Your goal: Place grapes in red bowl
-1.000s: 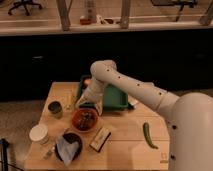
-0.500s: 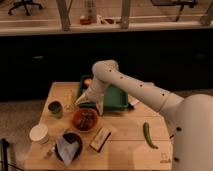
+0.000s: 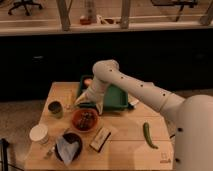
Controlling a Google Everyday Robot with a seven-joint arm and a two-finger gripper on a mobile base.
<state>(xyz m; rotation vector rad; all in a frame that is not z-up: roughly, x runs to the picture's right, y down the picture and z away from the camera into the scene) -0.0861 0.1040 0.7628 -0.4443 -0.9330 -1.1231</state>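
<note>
The end effector (image 3: 91, 103) hangs just above the far rim of the red bowl (image 3: 75, 122), over the near edge of the green tray (image 3: 117, 100); it has barely moved over the last second; how far it is open I cannot tell, and nothing shows in its hold. The arm (image 3: 130, 85) runs up from it to a bend above the tray, then right and down to the robot's body.

The grapes (image 3: 87, 118) lie inside the red bowl as a dark clump near its middle, where they were a second ago; the clump looks roughly round, so no long axis or heading can be made out.

The bowl stands on the counter (image 3: 130, 147) just in front of the tray; a green cup (image 3: 55, 108) is to its left; a black bowl (image 3: 68, 147) with pale cloth is nearer the front; a small box (image 3: 100, 139) lies just right of that; a green pepper (image 3: 148, 135) lies well to the right, its length running front to back.
</note>
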